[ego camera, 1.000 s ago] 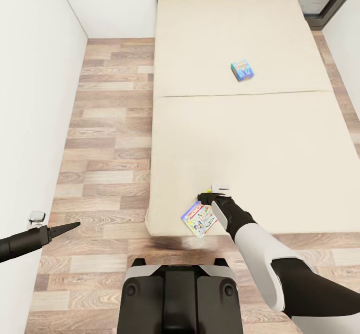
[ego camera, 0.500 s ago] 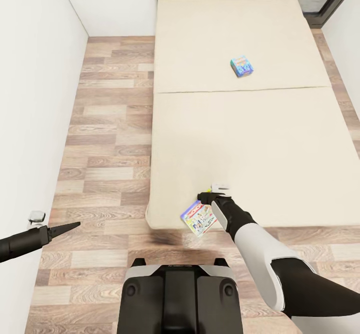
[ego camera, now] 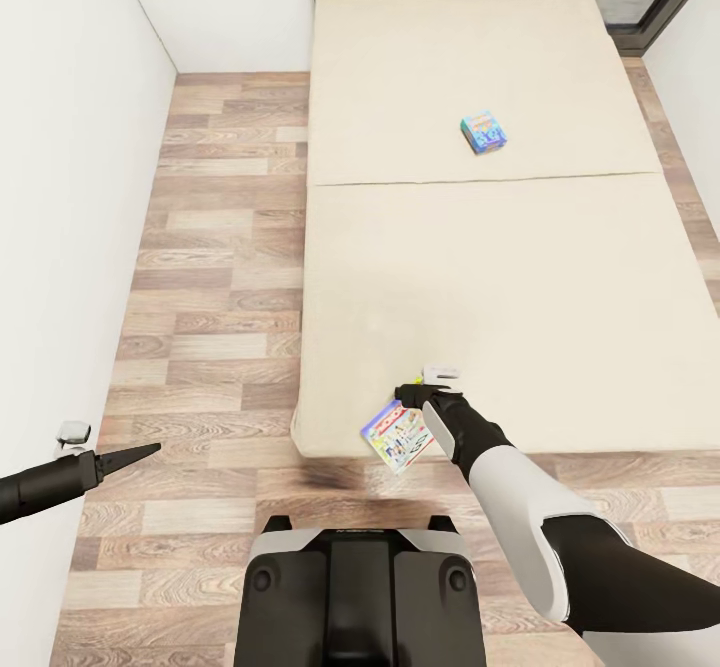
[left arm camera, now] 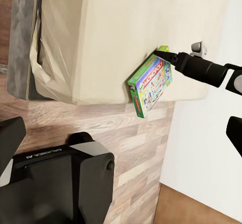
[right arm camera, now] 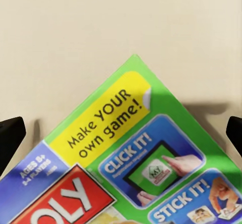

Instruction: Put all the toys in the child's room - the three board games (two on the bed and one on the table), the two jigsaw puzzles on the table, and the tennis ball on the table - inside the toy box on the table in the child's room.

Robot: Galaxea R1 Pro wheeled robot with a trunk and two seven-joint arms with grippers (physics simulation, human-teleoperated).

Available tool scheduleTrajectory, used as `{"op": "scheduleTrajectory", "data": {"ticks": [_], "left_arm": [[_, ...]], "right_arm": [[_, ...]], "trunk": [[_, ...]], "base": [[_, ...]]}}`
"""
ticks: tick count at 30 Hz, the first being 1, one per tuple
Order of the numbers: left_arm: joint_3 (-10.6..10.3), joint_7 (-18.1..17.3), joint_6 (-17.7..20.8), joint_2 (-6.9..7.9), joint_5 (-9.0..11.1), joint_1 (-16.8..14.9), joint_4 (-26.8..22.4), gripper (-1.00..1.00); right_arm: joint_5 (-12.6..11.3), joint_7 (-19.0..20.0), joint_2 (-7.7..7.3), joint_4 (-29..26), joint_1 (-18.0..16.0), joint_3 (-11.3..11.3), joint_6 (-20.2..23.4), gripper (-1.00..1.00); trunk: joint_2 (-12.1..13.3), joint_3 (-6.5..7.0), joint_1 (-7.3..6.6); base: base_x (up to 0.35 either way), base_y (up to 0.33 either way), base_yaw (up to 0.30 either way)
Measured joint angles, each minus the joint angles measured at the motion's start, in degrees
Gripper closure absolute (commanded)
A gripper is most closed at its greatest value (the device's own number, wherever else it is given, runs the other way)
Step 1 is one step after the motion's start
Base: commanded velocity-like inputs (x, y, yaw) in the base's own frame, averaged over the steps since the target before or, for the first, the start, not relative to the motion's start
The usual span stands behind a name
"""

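Two board games [ego camera: 397, 436] [ego camera: 484, 133], bed [ego camera: 560, 277], right fingers [ego camera: 415, 397] open around one

The right hand [ego camera: 408, 394] reaches forward on a bent arm, while the left hand [ego camera: 135, 453] points inward, fingers wide apart

Too small to read in the head view: the print on the small blue board game [ego camera: 484, 133] far up the bed [ego camera: 470, 277]. Cut off by the right wrist view's edges: the larger board game [right arm camera: 146, 173], with "Make YOUR own game!" and part of a red logo legible. Right gripper [ego camera: 412, 396] fingertips wide apart there; not gripping the box. Left gripper [ego camera: 125, 455] seen as one dark point in the head view, jaws indistinguishable
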Motion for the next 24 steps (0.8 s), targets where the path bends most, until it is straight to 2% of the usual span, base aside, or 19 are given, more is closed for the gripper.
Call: {"op": "scheduleTrajectory", "data": {"ticks": [24], "left_arm": [[0.0,0.0,0.0,0.0,0.0,0.0,0.0,-1.0]], "right_arm": [[0.0,0.0,0.0,-0.1,0.0,0.0,-0.2,-1.0]], "trunk": [[0.0,0.0,0.01]], "base": [[-0.005,0.0,0.0]]}}
